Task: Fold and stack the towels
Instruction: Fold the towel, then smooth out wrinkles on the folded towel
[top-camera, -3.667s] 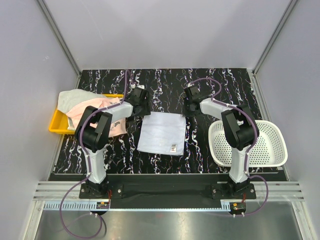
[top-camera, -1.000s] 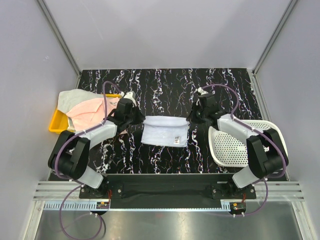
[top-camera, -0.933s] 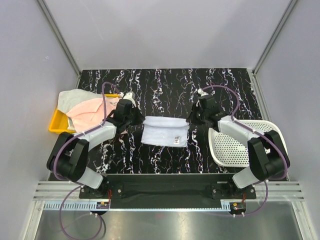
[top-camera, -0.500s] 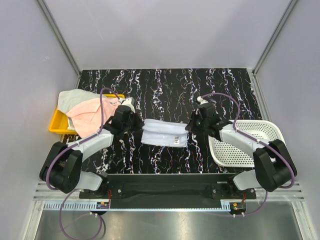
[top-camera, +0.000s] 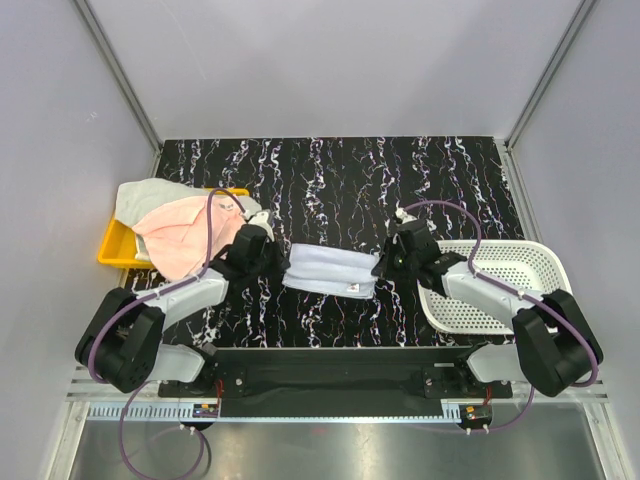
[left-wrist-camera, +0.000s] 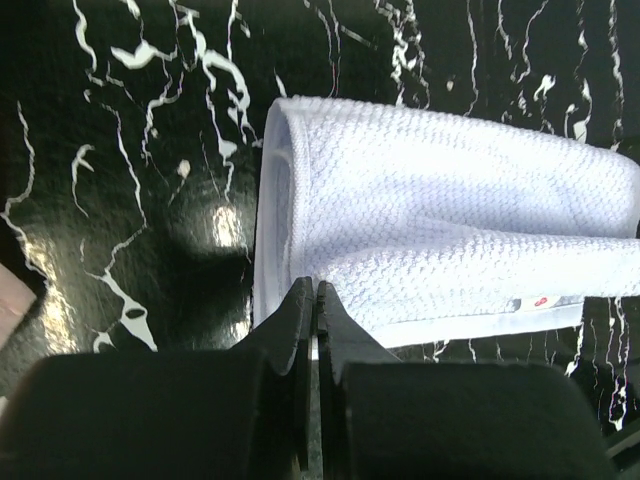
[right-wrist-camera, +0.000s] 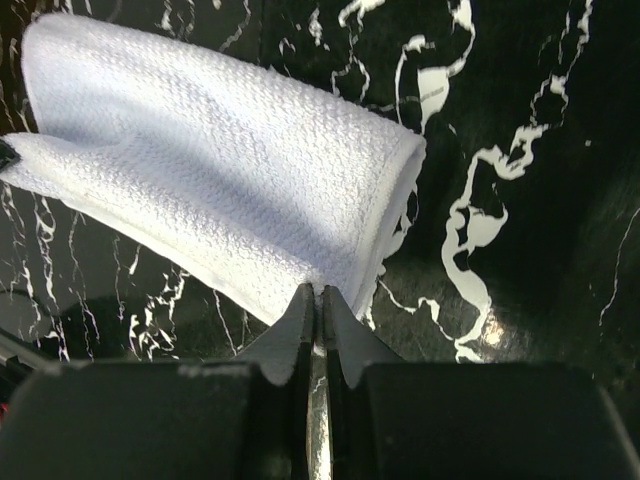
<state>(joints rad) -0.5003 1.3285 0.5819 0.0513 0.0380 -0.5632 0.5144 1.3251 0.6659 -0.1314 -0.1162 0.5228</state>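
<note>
We see the white towel (top-camera: 330, 272) doubled over into a long band, lying on the black marbled counter (top-camera: 340, 180) between the two arms. The left end effector (left-wrist-camera: 311, 292) is clamped tight on the far hem at the band's left end, and the right end effector (right-wrist-camera: 318, 295) is pinched on the right end the same way. At left, pink and pale towels (top-camera: 170, 222) heap over the yellow tray (top-camera: 110, 252). At right sits the white basket (top-camera: 540, 262).
</note>
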